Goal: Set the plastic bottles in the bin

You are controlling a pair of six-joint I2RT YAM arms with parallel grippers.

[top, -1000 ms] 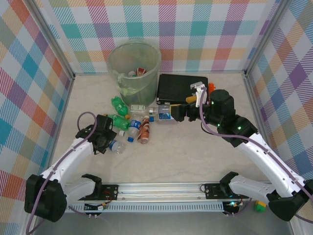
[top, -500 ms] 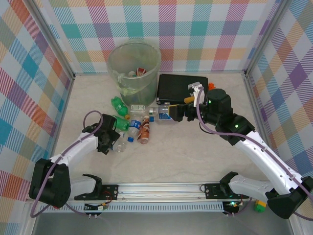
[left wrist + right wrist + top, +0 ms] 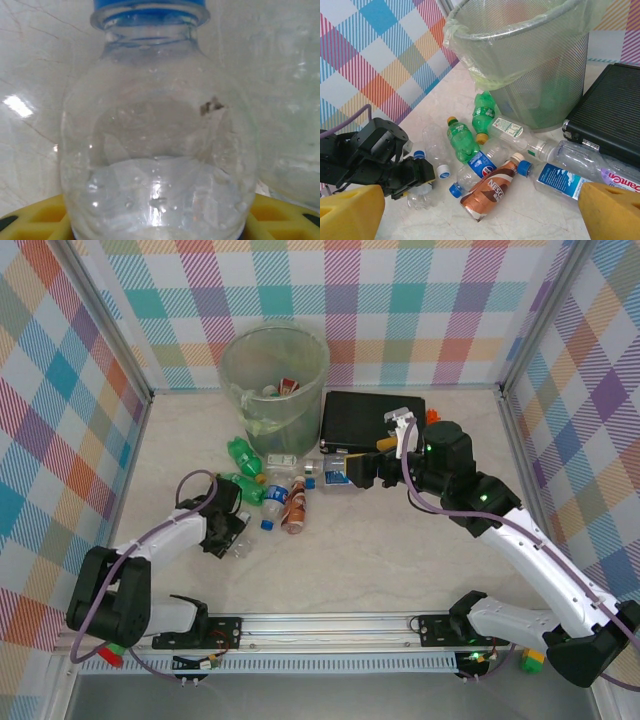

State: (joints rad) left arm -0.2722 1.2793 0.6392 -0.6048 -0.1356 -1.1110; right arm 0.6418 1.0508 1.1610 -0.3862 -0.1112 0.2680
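— What had changed at the left claw since a second before?
— It had stood partly apart then. Now it was closed narrow on the clear bottle with the blue cap, its yellow pads showing at either side of the bottle's lower end. The arm had also swung in closer. The bottle lay on the tabletop, on the near side of the bin and well apart from it
— And the right claw?
— Wide apart as before, holding nothing. It hung near the bin's right side, by the blue-labelled bottle and the black case, and had hardly moved
— The other bottles?
— Unmoved. The green bottles lay just in front of the bin, the brown bottle a little nearer, and a few were inside the bin
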